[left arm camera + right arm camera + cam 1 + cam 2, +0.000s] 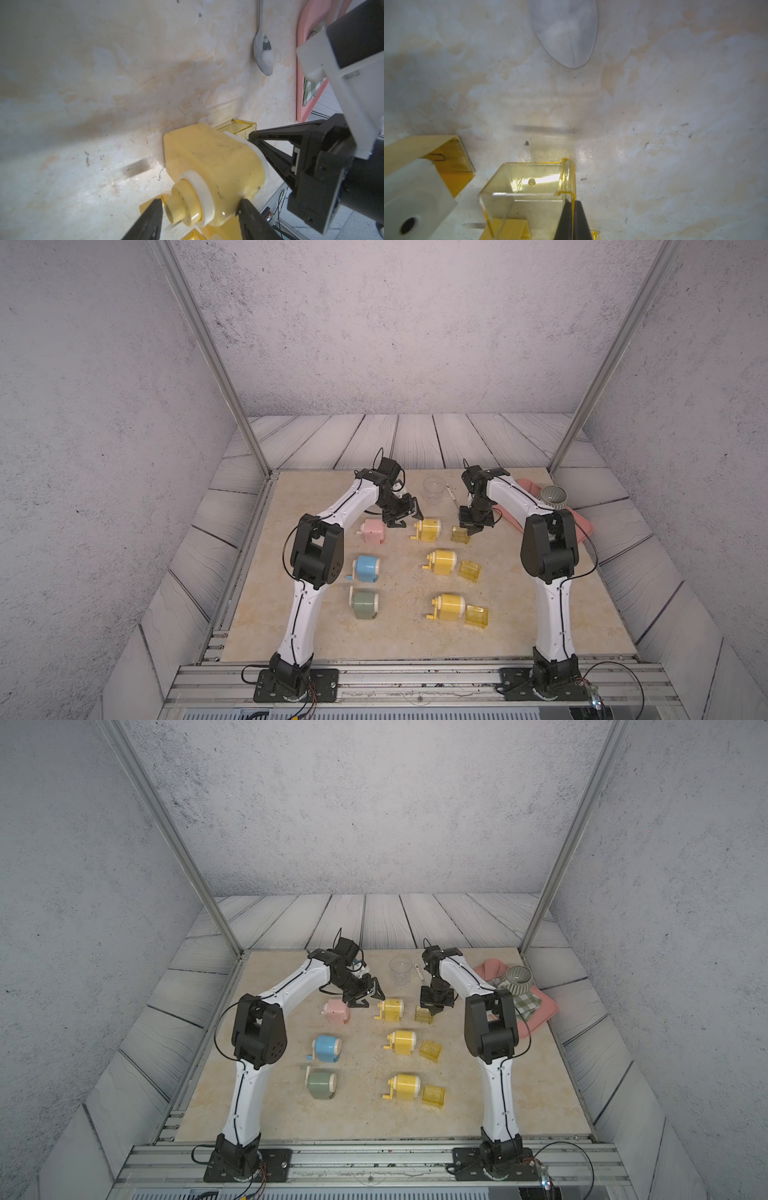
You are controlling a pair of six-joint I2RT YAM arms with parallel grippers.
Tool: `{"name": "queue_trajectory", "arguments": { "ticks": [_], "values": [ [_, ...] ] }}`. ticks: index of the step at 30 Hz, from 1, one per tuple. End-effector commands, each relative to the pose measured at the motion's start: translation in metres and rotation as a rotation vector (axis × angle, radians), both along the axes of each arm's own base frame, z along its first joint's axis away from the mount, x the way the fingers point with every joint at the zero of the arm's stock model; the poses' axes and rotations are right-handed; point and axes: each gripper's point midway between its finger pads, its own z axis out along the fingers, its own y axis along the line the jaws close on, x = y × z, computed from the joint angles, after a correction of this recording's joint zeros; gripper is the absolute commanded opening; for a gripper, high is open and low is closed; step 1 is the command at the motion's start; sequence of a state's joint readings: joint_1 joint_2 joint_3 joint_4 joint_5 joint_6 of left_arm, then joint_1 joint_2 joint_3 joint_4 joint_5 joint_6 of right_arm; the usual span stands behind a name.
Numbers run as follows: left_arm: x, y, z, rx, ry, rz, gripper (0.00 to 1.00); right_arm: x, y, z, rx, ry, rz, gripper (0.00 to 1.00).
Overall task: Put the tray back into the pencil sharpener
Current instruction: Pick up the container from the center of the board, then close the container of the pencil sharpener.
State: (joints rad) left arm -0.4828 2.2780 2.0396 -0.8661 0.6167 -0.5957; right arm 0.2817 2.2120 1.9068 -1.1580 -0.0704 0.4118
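The far yellow pencil sharpener [428, 529] [392, 1009] [212, 158] stands on the table, its white front face [415, 187] and open slot turned toward the tray. The clear yellow tray [459, 534] [423, 1014] [529, 187] [241, 126] sits just outside that slot, a small gap apart. My right gripper [471, 531] [433, 1011] [573, 202] is shut on the tray's side wall. At the sharpener's crank end my left gripper [405, 519] [370, 999] [200, 202] is open, still above the body and not yet around it.
Two more yellow sharpeners [442, 562] [451, 606] stand nearer, each with a loose tray beside it. Pink [372, 531], blue [368, 568] and green [365, 604] sharpeners line the left. A clear cup [434, 489], a spoon [264, 52] and a pink platter [582, 526] with a mug lie behind.
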Motion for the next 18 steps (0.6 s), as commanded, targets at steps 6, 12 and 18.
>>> {"name": "queue_trajectory", "arguments": {
  "ticks": [6, 12, 18],
  "values": [
    [0.005, -0.02, -0.005, -0.042, -0.001, -0.015, 0.7, -0.005, 0.0, 0.005, 0.011, 0.021, 0.013, 0.0],
    [0.004, -0.025, -0.015, -0.039, 0.012, -0.025, 0.68, -0.005, 0.003, 0.003, 0.026, 0.033, 0.012, 0.0],
    [0.005, -0.025, -0.024, -0.025, 0.017, -0.032, 0.65, -0.004, 0.007, 0.002, 0.046, 0.04, 0.006, 0.01]
  ]
}}
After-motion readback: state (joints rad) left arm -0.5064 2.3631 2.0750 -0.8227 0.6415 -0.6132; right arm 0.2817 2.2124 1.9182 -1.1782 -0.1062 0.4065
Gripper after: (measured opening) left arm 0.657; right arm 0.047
